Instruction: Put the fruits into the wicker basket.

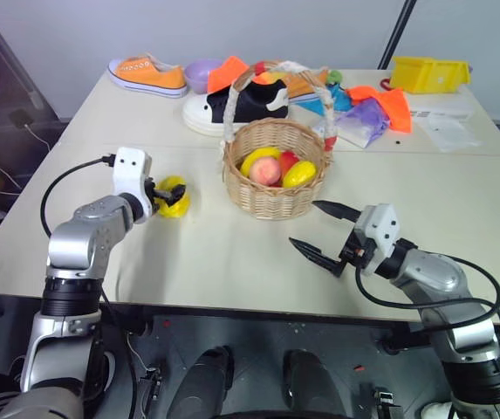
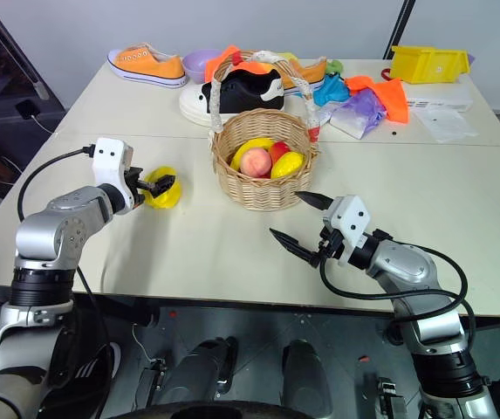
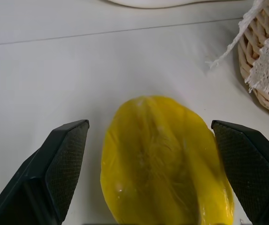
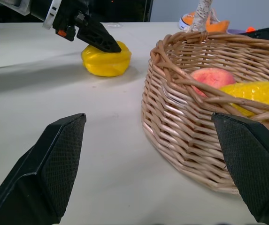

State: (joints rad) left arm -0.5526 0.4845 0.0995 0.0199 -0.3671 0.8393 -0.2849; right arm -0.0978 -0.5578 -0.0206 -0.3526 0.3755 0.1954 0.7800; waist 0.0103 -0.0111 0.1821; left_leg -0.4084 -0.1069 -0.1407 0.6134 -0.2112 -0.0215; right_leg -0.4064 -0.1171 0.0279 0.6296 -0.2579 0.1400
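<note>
Two black-fingered tools are showing in the left eye view over a pale, smooth desk (image 1: 232, 262). The left tool (image 1: 166, 195) is standing spread, its fingers flanking the ribbed yellow starfruit (image 1: 176, 194), which is lying on the desk just left of the wicker basket (image 1: 276, 188). The right tool (image 1: 324, 234) is hanging spread and empty near the basket's front. The round woven basket is carrying a tall arched handle (image 1: 271, 70) wrapped in white with red ends, and is holding the smooth lemon-like fruit (image 1: 299, 174), a pink peach (image 1: 268, 169), a red piece and another yellow piece.

In the left wrist view, two textured finger pads (image 3: 66, 164) are standing apart on either side of the glossy, ridged starfruit (image 3: 165, 159); no contact is visible. White lace (image 3: 265, 61) is hanging over the basket's weave.

In the right wrist view, the wide-spread pads (image 4: 61, 159) are framing the coarse wicker wall (image 4: 190, 136), with the peach (image 4: 211, 77) and a yellow fruit inside.
</note>
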